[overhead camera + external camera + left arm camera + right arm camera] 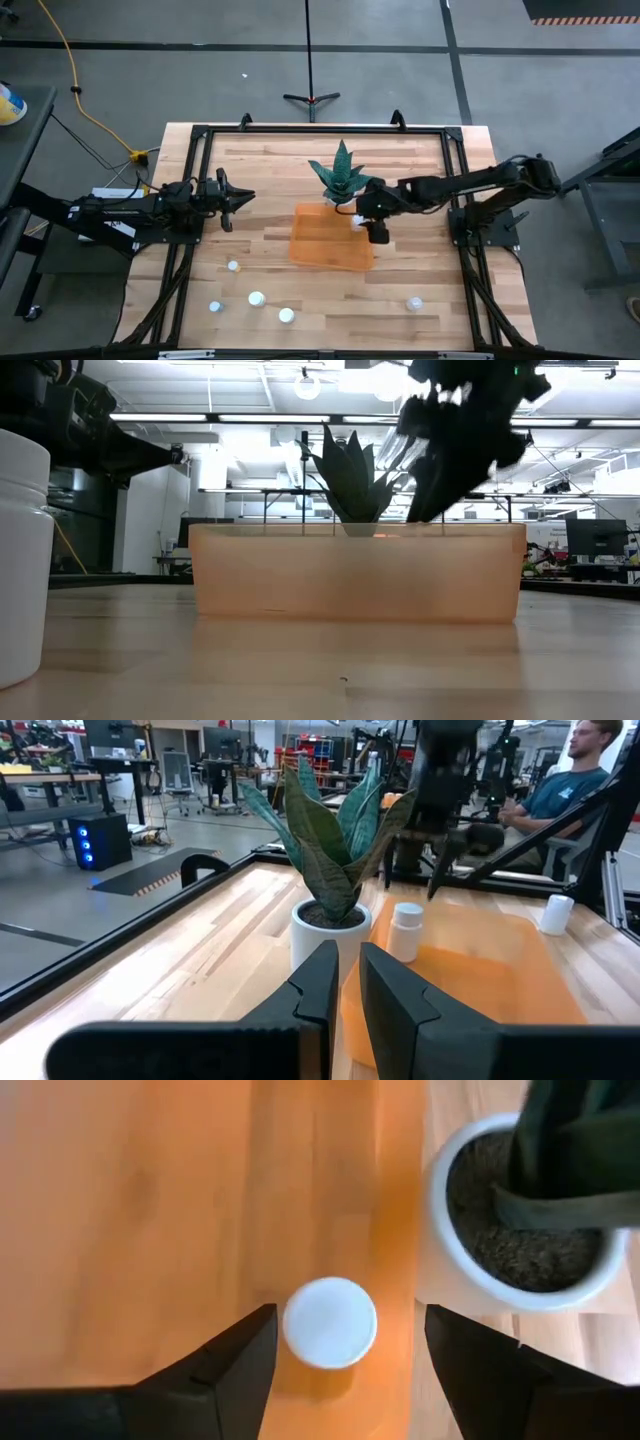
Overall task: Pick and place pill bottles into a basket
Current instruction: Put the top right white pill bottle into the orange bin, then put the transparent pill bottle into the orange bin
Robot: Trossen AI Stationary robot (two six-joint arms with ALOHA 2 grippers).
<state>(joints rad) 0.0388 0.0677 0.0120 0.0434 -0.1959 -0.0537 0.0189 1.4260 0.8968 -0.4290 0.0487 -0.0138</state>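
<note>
A white pill bottle (330, 1322) stands upright on the floor of the orange basket (325, 245), near its far right corner, beside the potted plant (340, 175). My right gripper (345, 1330) is open above this bottle, one finger to each side, not touching it; the right wrist view shows the bottle (406, 932) below the fingers. Several more pill bottles stand on the table near the front edge (256, 298), (414, 303). My left gripper (235, 198) waits at the table's left side, slightly open and empty.
The plant's white pot (520, 1230) stands right against the basket's far wall. One bottle (20, 560) stands very close to the low camera. A black frame (200, 135) runs round the table's edges. A person (590, 770) sits beyond the table's right side.
</note>
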